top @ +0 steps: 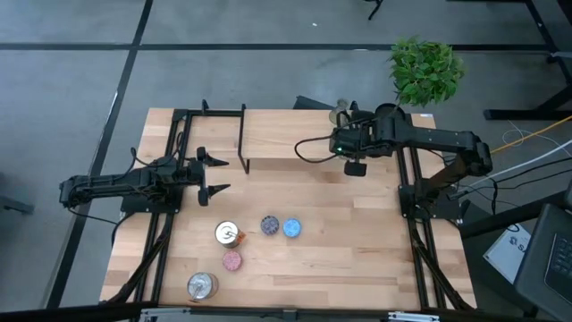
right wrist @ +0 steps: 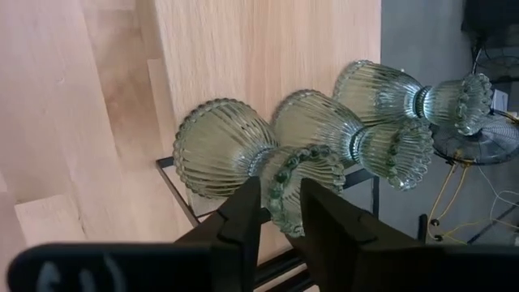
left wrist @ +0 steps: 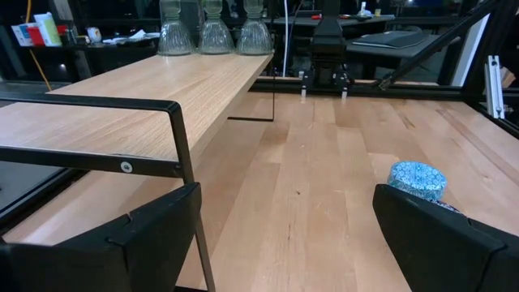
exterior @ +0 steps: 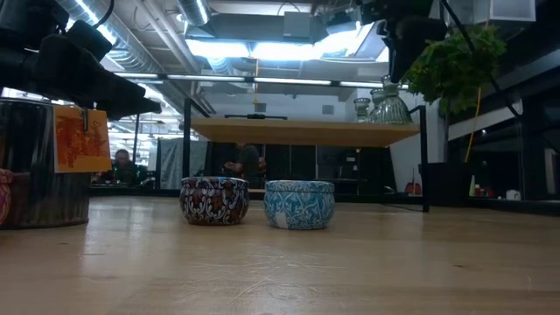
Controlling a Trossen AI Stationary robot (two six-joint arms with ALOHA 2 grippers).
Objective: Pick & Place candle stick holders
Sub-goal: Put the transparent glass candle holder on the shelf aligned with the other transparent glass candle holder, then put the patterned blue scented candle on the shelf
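Three pale green ribbed glass holders (right wrist: 357, 122) stand in a row at the right end of the raised wooden shelf (top: 268, 134); they also show in the low view (exterior: 385, 103). My right gripper (right wrist: 280, 191) reaches down over the nearest one (right wrist: 235, 150) and is shut on it. On the table stand a silvery holder with an orange label (top: 229, 233), a purple-speckled one (top: 270, 224), a blue one (top: 291, 227), a pink one (top: 231, 260) and a second silvery one (top: 202, 286). My left gripper (top: 217, 174) is open and empty at the table's left. My right gripper pinches the beaded top rim (right wrist: 285, 174) of the nearest glass holder between its two fingers, one finger on the mouth's side of the rim and one outside. The fingers come from above, pointing down. The holder stands upright with its ribbed base on the shelf.
A green plant (top: 427, 67) stands just beyond the shelf's right end. The shelf's black metal legs (top: 243, 134) rise from the table. Bare tabletop lies between the shelf and the holders and toward the right edge (top: 357, 241).
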